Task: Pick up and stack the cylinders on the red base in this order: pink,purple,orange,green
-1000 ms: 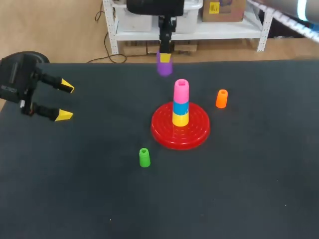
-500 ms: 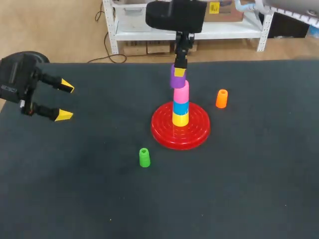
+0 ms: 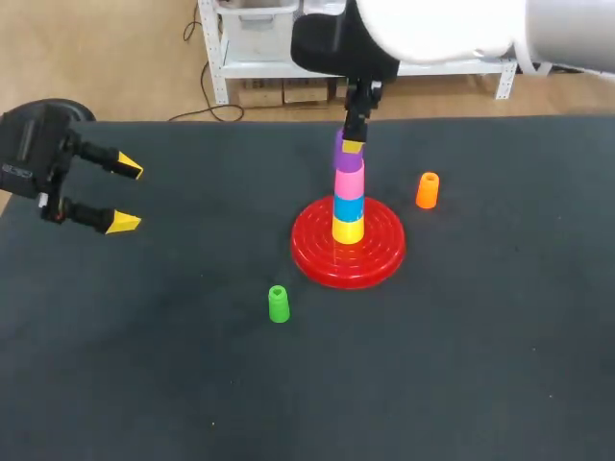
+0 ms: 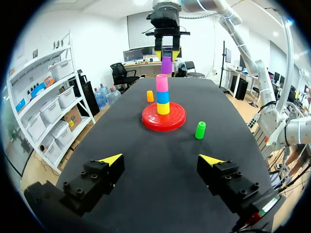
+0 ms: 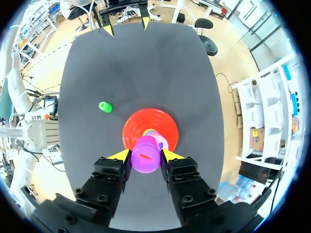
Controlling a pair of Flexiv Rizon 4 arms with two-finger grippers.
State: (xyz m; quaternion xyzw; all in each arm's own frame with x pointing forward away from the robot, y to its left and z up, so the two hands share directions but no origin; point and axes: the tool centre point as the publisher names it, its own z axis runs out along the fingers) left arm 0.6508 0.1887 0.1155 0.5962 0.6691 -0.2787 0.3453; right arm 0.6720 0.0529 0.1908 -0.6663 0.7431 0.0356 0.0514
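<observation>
The red base [image 3: 348,252] [image 4: 164,117] [image 5: 136,127] carries a stack of yellow, blue and pink cylinders, the pink cylinder [image 3: 349,181] [image 4: 162,83] on top. My right gripper [image 3: 352,146] [image 5: 145,155] is shut on the purple cylinder [image 3: 344,152] [image 5: 145,154] [image 4: 166,64] and holds it just above the pink one. The orange cylinder [image 3: 427,190] [image 4: 150,96] stands to the right of the base. In front of the base, to the left, stands the green cylinder [image 3: 278,303] [image 4: 200,130] [image 5: 105,107]. My left gripper [image 3: 125,195] [image 4: 161,159] stands open near the table's left edge.
The dark table [image 3: 461,336] holds nothing else besides these pieces.
My right arm has carried the purple cylinder from behind and left of the stack to a spot right over the pink cylinder. The left arm has kept still.
</observation>
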